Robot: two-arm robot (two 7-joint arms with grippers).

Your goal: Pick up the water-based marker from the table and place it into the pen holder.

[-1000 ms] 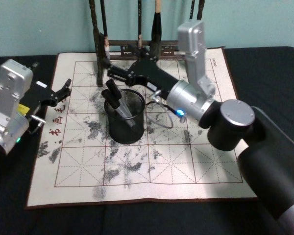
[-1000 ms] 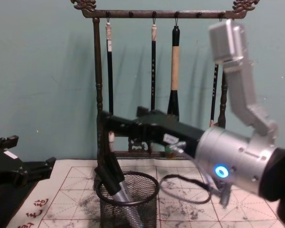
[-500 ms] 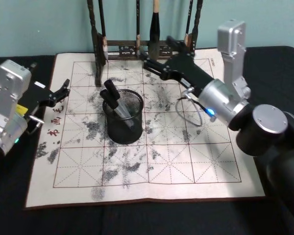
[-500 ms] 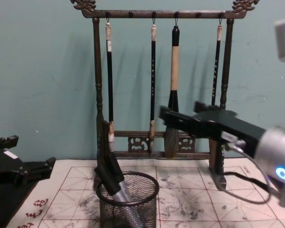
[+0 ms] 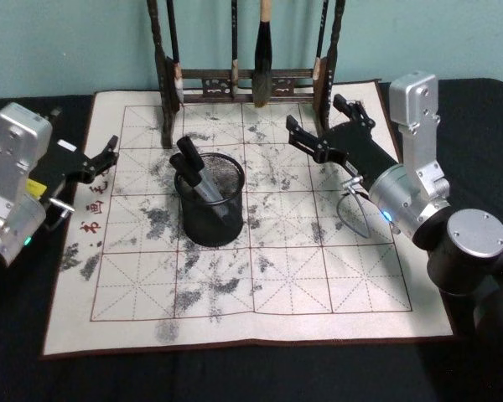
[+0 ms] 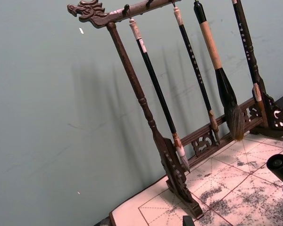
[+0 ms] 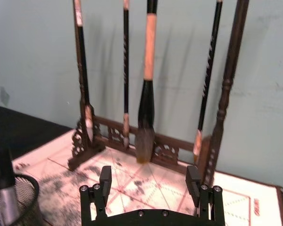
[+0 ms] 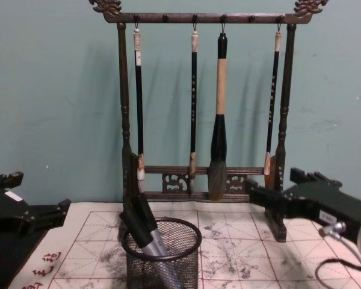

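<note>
Marker (image 5: 194, 172) in pen holder (image 5: 214, 219); right gripper (image 5: 322, 132) apart, empty.

One tall dark wooden brush rack (image 8: 126, 120) carrying four hanging brushes (image 8: 219, 120); in front of it, one round black wire-mesh pen holder (image 5: 214, 205) containing two black-capped markers (image 5: 194, 172), on one ink-stained gridded calligraphy mat (image 5: 260, 276); two black pincers (image 5: 323, 126) flank the mat.

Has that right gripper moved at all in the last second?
Yes. The right gripper was over the pen holder a second ago; it has pulled back to the robot's right, open, near the brush rack's right post.
</note>
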